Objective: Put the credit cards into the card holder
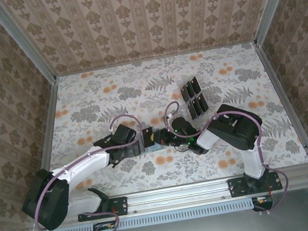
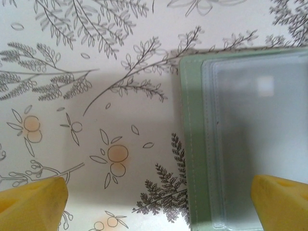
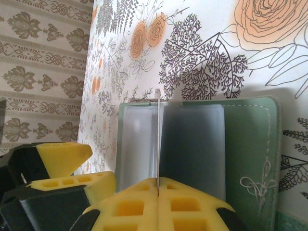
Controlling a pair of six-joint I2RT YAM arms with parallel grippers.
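The card holder [image 3: 250,144] lies open on the table, grey-green with clear sleeves. My right gripper [image 3: 158,179] is shut on a thin credit card [image 3: 158,134] that stands edge-on over the middle of the sleeves and shows as a pale straight line. In the top view both grippers meet at the card holder [image 1: 152,147], the right gripper [image 1: 158,137] coming from the right. My left gripper [image 2: 159,202] is open and holds nothing. One of its fingers [image 2: 281,202] hangs over the card holder's [image 2: 192,144] sleeves, the other over bare table. Several black credit cards [image 1: 194,97] lie further back.
The flowered table top [image 1: 109,93] is walled in by patterned panels on three sides. A metal rail [image 1: 212,185] with both arm bases runs along the near edge. The left gripper's yellow pads [image 3: 57,159] sit close beside the right gripper.
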